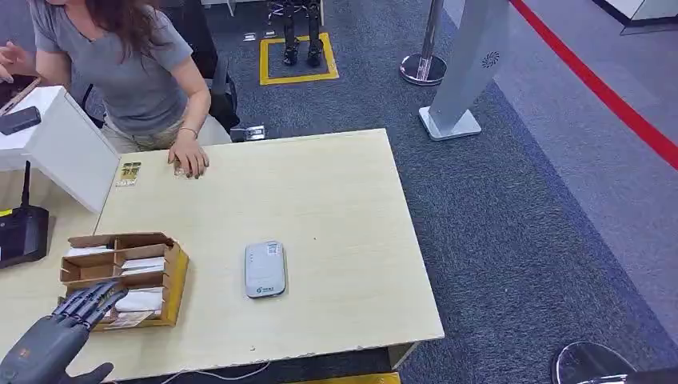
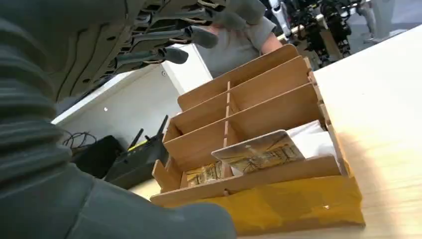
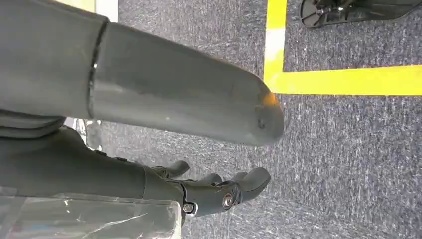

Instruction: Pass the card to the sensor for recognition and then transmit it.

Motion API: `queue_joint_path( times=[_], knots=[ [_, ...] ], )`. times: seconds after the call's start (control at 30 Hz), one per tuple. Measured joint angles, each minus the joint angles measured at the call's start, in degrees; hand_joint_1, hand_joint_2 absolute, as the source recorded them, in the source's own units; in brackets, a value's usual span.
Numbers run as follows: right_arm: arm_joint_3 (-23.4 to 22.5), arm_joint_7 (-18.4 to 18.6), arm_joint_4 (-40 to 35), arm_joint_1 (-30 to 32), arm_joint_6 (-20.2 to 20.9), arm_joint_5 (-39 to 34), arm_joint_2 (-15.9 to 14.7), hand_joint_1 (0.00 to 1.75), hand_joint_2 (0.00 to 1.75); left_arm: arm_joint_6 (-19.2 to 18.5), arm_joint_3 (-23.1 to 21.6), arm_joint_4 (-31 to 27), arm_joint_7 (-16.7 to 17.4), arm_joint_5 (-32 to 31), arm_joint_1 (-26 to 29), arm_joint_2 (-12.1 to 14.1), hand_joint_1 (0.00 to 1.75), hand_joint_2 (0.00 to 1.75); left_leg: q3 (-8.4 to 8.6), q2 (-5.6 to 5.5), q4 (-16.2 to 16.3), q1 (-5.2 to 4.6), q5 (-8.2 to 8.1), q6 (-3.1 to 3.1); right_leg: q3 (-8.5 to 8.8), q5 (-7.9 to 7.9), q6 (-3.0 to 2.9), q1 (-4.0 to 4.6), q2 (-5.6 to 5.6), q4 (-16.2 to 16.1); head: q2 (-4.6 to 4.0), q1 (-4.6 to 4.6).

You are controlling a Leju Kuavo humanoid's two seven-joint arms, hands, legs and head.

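A service hall or demo office: grey carpet [image 1: 512, 224] with yellow floor markings [image 1: 297, 78], a queue barrier post [image 1: 425, 56], and a counter table [image 1: 336, 200].

The left hand [image 1: 76, 310] is dark grey, with slim segmented fingers [image 2: 169, 54] ending in rounded grey tips, a thick smooth grey thumb [image 2: 149, 219] and a ribbed grey cover [image 2: 25, 124] behind it. The right hand [image 3: 209, 191] has a blunt, scuffed grey thumb [image 3: 199, 99], darker fingers [image 3: 254, 178] and a small silver screw [image 3: 228, 200].

Both hands [image 1: 60, 328] [image 3: 149, 144] empty, fingers apart
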Motion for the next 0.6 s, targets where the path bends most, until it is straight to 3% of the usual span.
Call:
queue_joint_path(
  times=[0.13,0.27,0.4,0.6],
  knots=[
    [-0.04,-0.04,-0.02,0.0,0.0,0.17,-0.11,0.0,1.75,0.63,-0.46,-0.28,0.87,-3.4,0.01,0.66,0.0,1.75,0.0,0.0,0.0,0.0,0.0,0.0,0.01,0.0,0.0,0.0,0.0,0.0,0.0,0.0],
    [-0.07,-0.2,-0.02,0.0,-0.02,0.5,-0.11,0.0,1.75,3.75,-2.38,-0.31,2.77,-10.45,-0.38,0.09,0.0,1.75,0.0,0.0,0.0,0.0,0.0,0.0,0.01,0.0,0.0,-0.01,0.0,0.0,-0.02,0.0],
    [-0.11,-0.22,-0.02,-0.01,-0.04,1.07,-0.11,0.0,1.75,8.41,-5.15,0.48,5.94,-19.42,-1.65,-1.97,0.0,1.75,0.0,-0.01,0.0,-0.03,-0.01,0.01,0.01,0.0,0.0,-0.01,-0.01,-0.01,0.0,0.0],
    [-0.42,-0.22,-0.04,0.0,-0.07,1.51,-0.17,0.0,1.75,11.15,-8.79,2.52,8.48,-23.98,-2.68,-4.9,0.0,1.75,0.0,0.0,0.01,-0.03,-0.01,0.01,0.0,0.0,0.0,-0.01,0.0,-0.03,0.0,0.0]
  ],
)
